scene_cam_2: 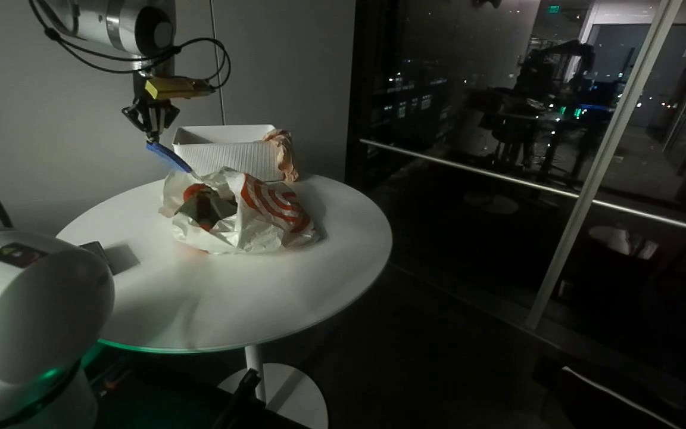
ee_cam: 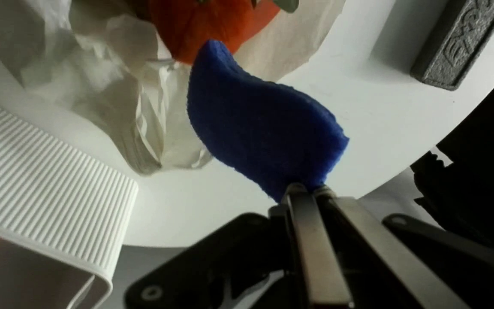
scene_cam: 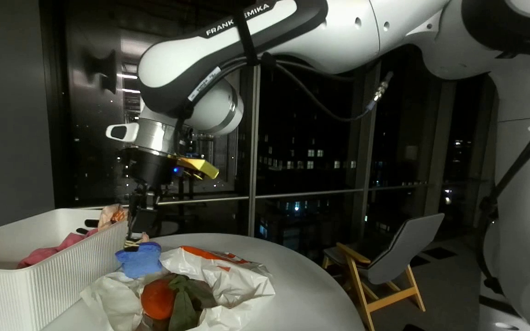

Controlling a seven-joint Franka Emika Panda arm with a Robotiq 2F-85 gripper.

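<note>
My gripper (ee_cam: 310,188) is shut on one end of a blue sponge-like piece (ee_cam: 260,124) with wavy edges. The piece sticks out from the fingertips above the white table. It also shows in both exterior views (scene_cam: 140,260) (scene_cam_2: 167,156), tilted down from the fingertips in the latter. Just beyond it lies a crumpled white plastic bag (scene_cam: 242,280) with red-orange print, open at the top. Inside the bag are a round orange-red thing (scene_cam: 158,299) and green leaf-like pieces (scene_cam: 184,301). A white ribbed basket (scene_cam_2: 230,158) stands close beside the gripper.
The basket holds pink cloth (scene_cam: 62,243), and a peach cloth (scene_cam_2: 284,152) hangs over its rim. A grey block with raised lettering (ee_cam: 465,43) lies near the edge of the round white table (scene_cam_2: 248,304). A grey chair (scene_cam: 398,248) stands by the windows.
</note>
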